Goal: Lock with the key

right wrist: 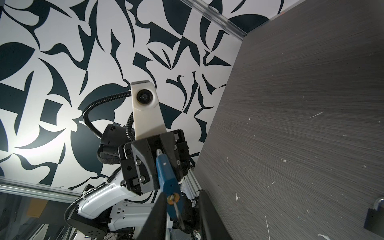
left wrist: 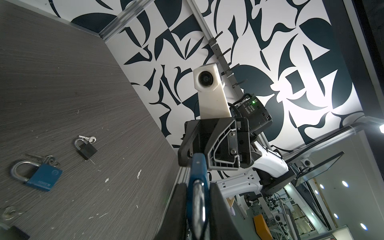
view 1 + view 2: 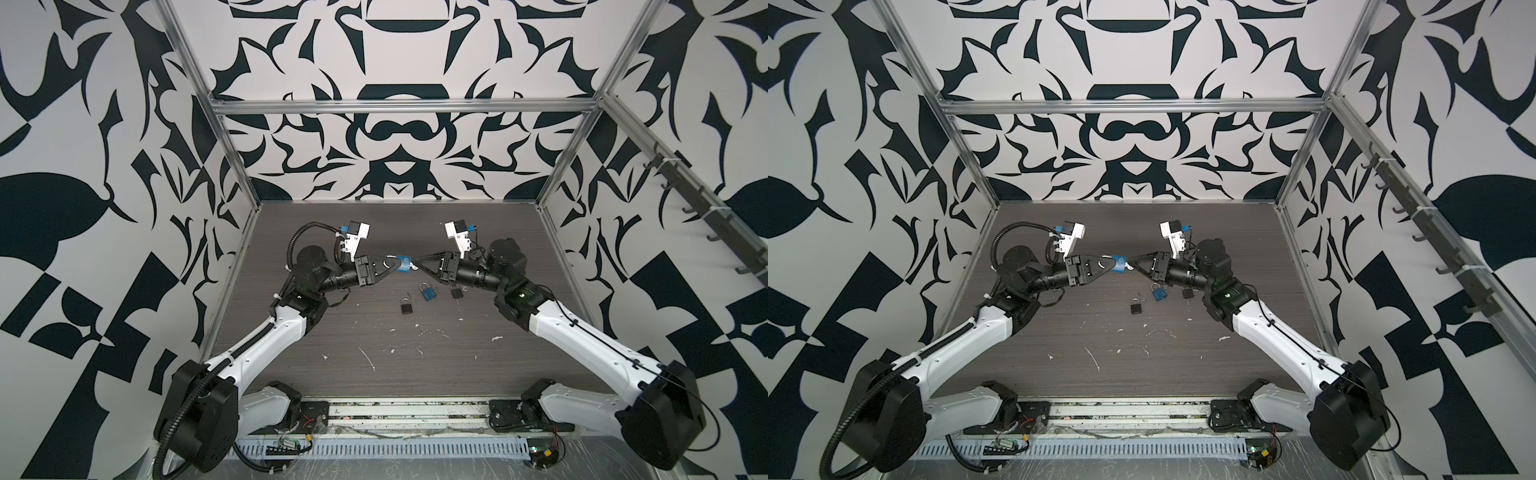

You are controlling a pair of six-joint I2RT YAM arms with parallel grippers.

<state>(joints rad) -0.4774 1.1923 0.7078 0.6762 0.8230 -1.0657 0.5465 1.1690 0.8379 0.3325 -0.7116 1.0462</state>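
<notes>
A blue padlock (image 3: 402,264) (image 3: 1119,264) hangs above the table between both arms. My left gripper (image 3: 394,265) (image 2: 197,187) is shut on it, its pads pressing the blue body on either side of the silver shackle (image 2: 198,199). In the right wrist view the lock's bottom (image 1: 167,176) faces me, and a key (image 1: 178,209) sticks out of the brass keyhole (image 1: 173,196). My right gripper (image 3: 415,266) (image 1: 180,199) straddles that key. Its fingers stand apart and there is a gap to the key on each side.
On the dark wood-grain table (image 3: 374,353) below lie a second blue padlock (image 3: 428,293) (image 2: 41,174) and two black padlocks (image 3: 406,306) (image 3: 457,292), with loose keys (image 2: 88,138) beside them. Patterned walls with aluminium posts enclose three sides.
</notes>
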